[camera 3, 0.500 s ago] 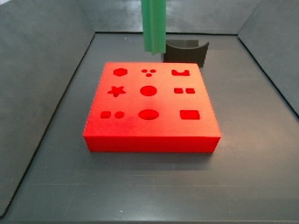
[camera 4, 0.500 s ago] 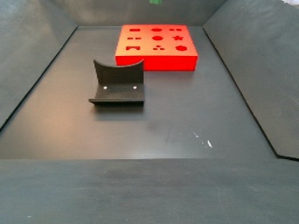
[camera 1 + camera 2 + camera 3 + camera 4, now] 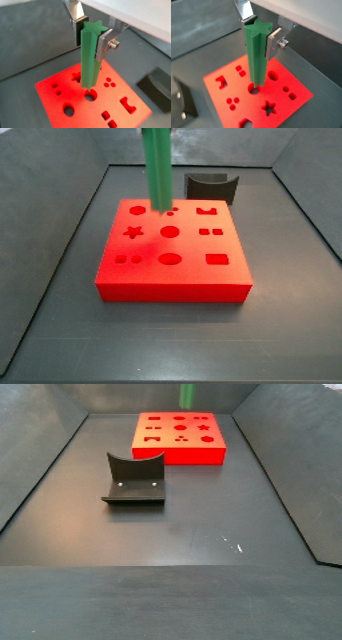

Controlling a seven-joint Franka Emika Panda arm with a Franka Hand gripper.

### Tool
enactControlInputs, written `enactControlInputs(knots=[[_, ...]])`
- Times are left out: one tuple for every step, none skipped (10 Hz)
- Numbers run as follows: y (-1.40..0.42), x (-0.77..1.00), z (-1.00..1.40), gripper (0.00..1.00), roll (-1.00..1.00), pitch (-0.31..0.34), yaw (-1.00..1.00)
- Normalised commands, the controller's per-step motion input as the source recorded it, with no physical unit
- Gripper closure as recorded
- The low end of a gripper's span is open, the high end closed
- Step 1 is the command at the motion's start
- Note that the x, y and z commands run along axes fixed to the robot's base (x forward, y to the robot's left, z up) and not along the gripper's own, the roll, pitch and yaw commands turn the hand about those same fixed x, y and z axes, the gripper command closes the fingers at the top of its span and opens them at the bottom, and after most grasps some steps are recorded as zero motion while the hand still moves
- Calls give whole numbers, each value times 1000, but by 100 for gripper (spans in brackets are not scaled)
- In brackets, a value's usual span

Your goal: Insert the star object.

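The star object (image 3: 90, 57) is a long green rod with a star-shaped end. It hangs upright in my gripper (image 3: 91, 32), whose fingers are shut on its upper end in both wrist views (image 3: 260, 31). The red block (image 3: 174, 293) with shaped holes lies on the floor. In a side view the rod (image 3: 158, 168) has its lower end just above the block's far part, near the round holes. The star hole (image 3: 132, 231) is nearer the front and left of the rod's end; it also shows in a wrist view (image 3: 269, 106). In both side views the gripper is above the frame.
The dark fixture (image 3: 134, 481) stands on the floor apart from the red block (image 3: 181, 452); it also shows in a side view (image 3: 211, 186) behind the block. Grey walls ring the dark floor.
The rod has moved left and down, from behind the block's far edge to over the block's far part. The block and the fixture have not moved.
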Motion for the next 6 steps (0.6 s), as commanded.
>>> enactControlInputs(knots=[[120, -157, -411, 100, -43, 0, 963], [263, -229, -374, 100, 0, 0, 803], [309, -226, -431, 100, 0, 0, 780], [414, -151, -277, 100, -77, 0, 689], [9, -71, 63, 100, -133, -74, 686], [-37, -91, 17, 100, -121, -106, 500]])
